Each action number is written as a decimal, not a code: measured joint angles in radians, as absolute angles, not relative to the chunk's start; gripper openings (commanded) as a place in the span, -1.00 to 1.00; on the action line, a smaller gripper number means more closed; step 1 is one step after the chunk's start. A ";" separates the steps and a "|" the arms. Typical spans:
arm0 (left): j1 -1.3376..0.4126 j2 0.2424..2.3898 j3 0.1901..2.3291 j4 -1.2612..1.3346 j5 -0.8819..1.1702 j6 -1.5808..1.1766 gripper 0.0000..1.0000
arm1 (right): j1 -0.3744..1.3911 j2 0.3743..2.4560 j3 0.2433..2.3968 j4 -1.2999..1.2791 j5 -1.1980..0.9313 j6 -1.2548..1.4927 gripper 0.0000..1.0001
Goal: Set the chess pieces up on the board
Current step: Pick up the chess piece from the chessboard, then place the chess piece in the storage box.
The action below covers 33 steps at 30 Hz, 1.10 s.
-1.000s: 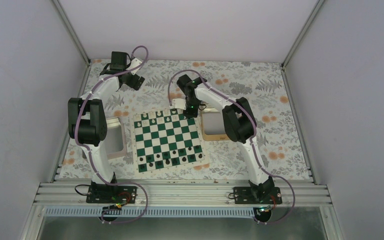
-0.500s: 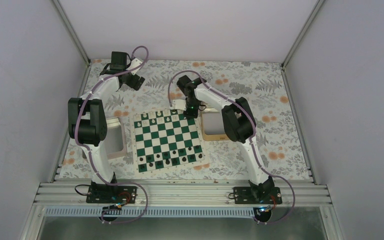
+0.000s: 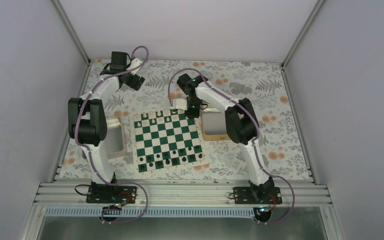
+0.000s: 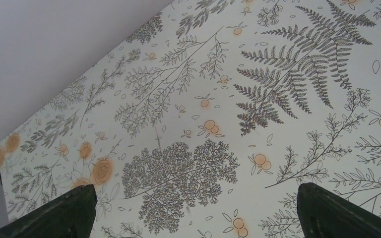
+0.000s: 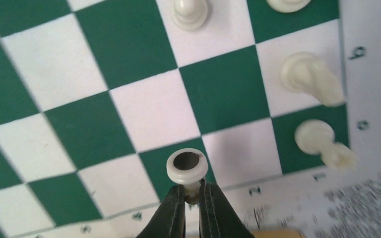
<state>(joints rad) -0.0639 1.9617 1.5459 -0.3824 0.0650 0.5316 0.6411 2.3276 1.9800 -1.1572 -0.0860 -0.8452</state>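
The green and white board (image 3: 167, 142) lies in the middle of the table. Cream chess pieces (image 3: 152, 116) stand along its far rows. My right gripper (image 5: 192, 196) is shut on the stem of a cream chess piece (image 5: 187, 167), whose round hollow base faces the camera. It hangs over the squares at the board's (image 5: 129, 114) numbered edge. Two more cream pieces (image 5: 310, 77) stand to its right. From above, the right gripper (image 3: 192, 115) is at the board's far right corner. My left gripper (image 3: 132, 80) is open over bare floral cloth at the far left, its fingertips (image 4: 74, 208) wide apart.
Black pieces (image 3: 167, 159) fill the board's near rows. A tan tin (image 3: 214, 125) lies just right of the board, under the right arm. A grey tray (image 3: 114, 140) sits left of the board beside the left arm. White walls enclose the table.
The right arm has shifted slightly at the board's far right corner. The left arm has not moved.
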 measured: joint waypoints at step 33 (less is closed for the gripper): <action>-0.070 1.909 1.546 -0.401 0.080 0.539 1.00 | 0.542 2.088 1.549 -1.280 0.538 -0.811 -0.80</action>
